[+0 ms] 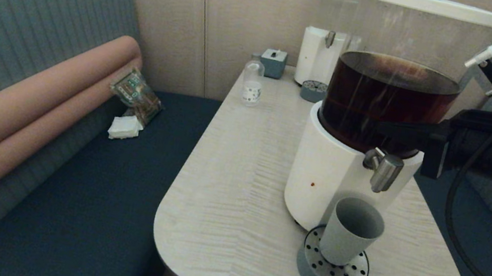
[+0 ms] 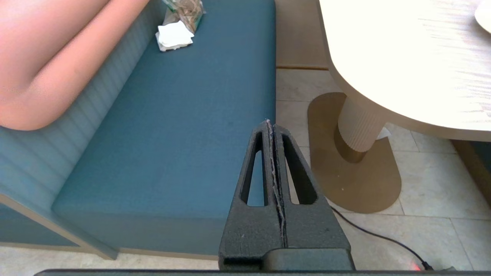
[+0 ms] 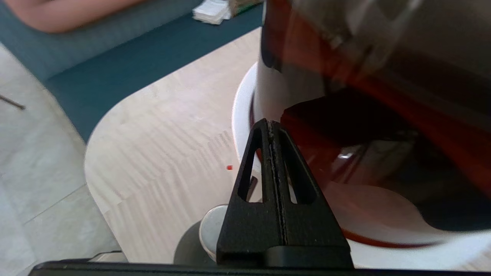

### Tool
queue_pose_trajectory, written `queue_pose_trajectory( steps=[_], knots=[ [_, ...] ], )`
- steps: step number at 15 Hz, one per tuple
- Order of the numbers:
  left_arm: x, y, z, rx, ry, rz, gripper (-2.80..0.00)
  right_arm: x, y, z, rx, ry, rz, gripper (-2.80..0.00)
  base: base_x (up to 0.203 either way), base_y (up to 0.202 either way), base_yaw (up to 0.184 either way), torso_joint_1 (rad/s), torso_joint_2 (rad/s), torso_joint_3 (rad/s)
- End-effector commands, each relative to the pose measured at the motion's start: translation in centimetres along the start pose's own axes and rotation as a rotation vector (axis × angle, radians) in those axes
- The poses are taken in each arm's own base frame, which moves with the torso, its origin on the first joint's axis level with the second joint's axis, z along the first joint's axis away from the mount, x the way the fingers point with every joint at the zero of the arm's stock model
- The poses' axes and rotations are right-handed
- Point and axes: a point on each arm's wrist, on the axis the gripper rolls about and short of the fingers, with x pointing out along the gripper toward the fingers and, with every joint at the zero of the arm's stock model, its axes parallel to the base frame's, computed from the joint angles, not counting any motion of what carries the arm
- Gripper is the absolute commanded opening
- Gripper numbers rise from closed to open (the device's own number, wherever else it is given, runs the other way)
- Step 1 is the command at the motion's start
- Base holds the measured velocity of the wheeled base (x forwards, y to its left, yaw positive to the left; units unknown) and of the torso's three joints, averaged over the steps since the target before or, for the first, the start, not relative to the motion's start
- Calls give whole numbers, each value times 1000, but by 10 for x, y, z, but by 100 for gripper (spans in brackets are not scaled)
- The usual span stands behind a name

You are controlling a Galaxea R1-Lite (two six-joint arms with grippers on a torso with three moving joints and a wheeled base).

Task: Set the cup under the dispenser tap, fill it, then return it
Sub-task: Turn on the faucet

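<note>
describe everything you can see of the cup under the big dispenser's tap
The cup is a small, handleless grey-blue tumbler with a matte, plastic look, tapering toward its base. It stands on the perforated top of the round drip tray, mouth up, right below the steel dispenser tap, close to the dispenser's white base. Its inside looks empty and no liquid is falling. No gripper touches it; the right gripper is shut, up by the dark tank.
</note>
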Motion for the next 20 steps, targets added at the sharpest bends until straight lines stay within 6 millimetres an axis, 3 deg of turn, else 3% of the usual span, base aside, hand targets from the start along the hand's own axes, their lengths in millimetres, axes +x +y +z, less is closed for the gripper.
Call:
queue_pose_trajectory(
  steps=[1,6,11,20],
  knots=[
    [0,0,0,0,2,1,-280,-3,-2,5,-7,-7,-45,-280,0,0,0,0,0,0],
    [0,0,0,0,1,1,-280,-8,2,16,10,105,-188,-280,0,0,0,0,0,0],
    [0,0,0,0,2,1,-280,-16,16,14,3,117,-157,-280,0,0,0,0,0,0],
    [0,0,0,0,2,1,-280,-15,23,6,-31,163,-130,-280,0,0,0,0,0,0]
  ],
)
